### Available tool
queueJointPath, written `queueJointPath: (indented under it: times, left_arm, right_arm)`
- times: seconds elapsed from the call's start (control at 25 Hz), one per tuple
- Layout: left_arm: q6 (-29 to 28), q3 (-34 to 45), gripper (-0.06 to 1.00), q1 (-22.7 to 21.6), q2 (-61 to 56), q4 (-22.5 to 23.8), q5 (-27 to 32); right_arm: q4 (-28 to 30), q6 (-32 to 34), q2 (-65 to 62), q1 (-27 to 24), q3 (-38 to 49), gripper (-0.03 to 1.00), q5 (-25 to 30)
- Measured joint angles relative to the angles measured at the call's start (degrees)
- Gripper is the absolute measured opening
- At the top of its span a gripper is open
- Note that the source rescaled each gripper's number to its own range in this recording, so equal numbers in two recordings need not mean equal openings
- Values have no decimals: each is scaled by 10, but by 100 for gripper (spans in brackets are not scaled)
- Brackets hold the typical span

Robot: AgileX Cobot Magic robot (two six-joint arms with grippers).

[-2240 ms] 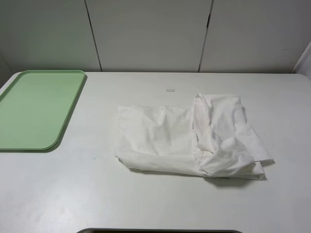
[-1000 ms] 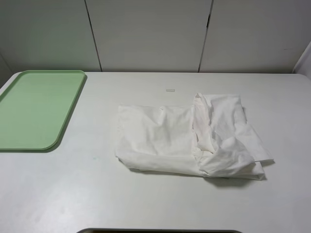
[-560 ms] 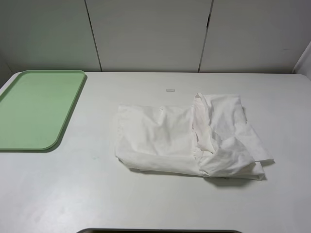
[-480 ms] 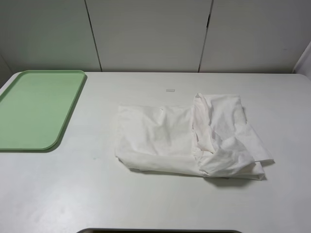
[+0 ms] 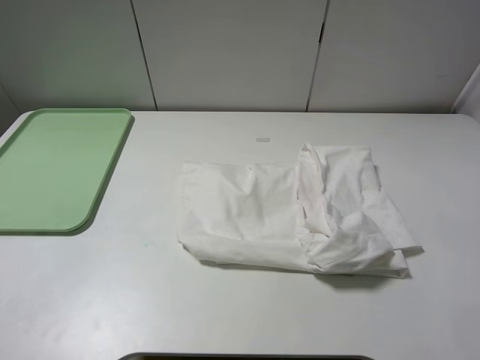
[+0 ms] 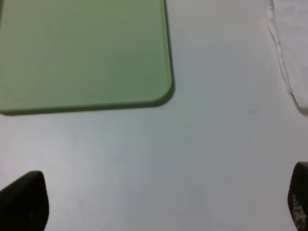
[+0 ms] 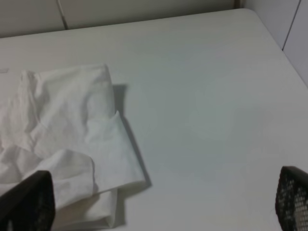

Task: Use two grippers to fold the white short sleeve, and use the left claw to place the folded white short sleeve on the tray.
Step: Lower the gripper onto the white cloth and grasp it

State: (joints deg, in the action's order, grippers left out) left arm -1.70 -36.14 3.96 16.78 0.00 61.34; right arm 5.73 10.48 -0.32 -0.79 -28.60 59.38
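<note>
The white shirt point(image 5: 292, 217) lies crumpled on the table point(image 5: 225, 300), right of the middle in the high view. Its left part is fairly flat and its right part is bunched in loose layers. The left edge runs roughly straight, and one corner juts toward the table's right side.

The green tray point(image 5: 52, 169) sits at the far left of the table, well apart from the shirt. A broad strip of bare table lies between the tray's rounded near corner and the shirt's left edge. More bare table lies in front of the shirt and between its right corner and the table's right edge. A small tape strip point(image 5: 262, 139) lies beyond the shirt's far edge, not touching it.

Only the fingertips of each arm show, and only in the wrist views. The left gripper point(image 6: 161, 202) looks down on the table between the tray point(image 6: 86, 53) and the shirt's edge point(image 6: 293, 53). Its jaws are wide apart, one dark finger point(image 6: 24, 202) at each side of the picture, with only table between them. The right gripper point(image 7: 159, 202) faces the shirt's bunched end point(image 7: 62, 139) and the bare table beside it. Its jaws are likewise spread wide, fingers point(image 7: 293, 195) gripping nothing.
</note>
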Motion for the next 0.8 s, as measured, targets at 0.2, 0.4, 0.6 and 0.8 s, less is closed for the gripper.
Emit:
queueJointPath:
  times: [0.2, 0.4, 0.6, 0.8]
  left_arm:
    - [4, -63, 100, 0, 142, -15, -4]
    - [40, -91, 100, 0, 269, -66, -56]
    - [95, -94, 100, 0, 397, -164, -129]
    - [193, -94, 100, 0, 506, -281, -183]
  right_arm:
    - [0, 0, 0, 0, 0, 100, 0]
    - [0, 0, 0, 0, 0, 100, 0]
    - [0, 0, 0, 0, 0, 100, 0]
    - [0, 0, 0, 0, 0, 100, 0]
